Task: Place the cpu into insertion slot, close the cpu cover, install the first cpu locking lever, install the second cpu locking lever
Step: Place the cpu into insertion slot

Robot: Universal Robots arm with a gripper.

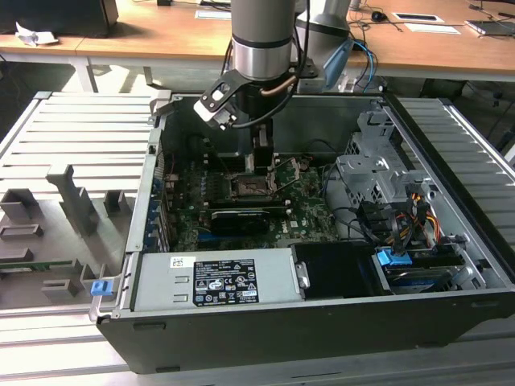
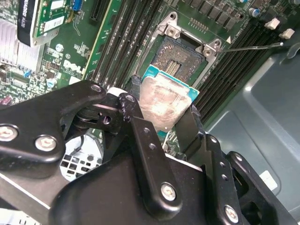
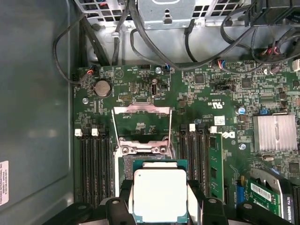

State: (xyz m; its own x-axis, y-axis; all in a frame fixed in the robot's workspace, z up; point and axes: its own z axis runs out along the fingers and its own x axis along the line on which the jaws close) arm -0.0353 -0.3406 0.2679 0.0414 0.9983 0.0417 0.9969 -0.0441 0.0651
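The ribbed grey tabletop (image 1: 80, 137) carries an open computer case (image 1: 322, 330) laid on its side, so that its interior faces upward and can be reached from above. The arm (image 1: 261, 40) enters the case vertically from overhead, an approach that keeps it off the case walls and the cable bundles at the exterior view's right.

The green motherboard (image 3: 140, 79) lies flat on the case floor.

The hand (image 2: 164, 105) is clenched on the cpu (image 3: 160, 194). Its two black fingers (image 2: 140, 126) grip opposite edges, which leaves the underside unobstructed for seating. The chip is held level with its silvery top upward.

The insertion slot (image 2: 176, 58) is uncovered and unoccupied, and its contact field shows bare in the second wrist view. The cpu hangs above the board, just beside the slot and overlapping its near edge in both wrist views. It is judged not yet seated.

The cpu cover (image 3: 143, 108) appears swung up and back from the socket, on the side away from the hand, leaving the opening clear for the chip.

A thin locking lever (image 2: 253, 47) stands released, angled out over the memory slots and away from the socket. Neither lever is judged installed.
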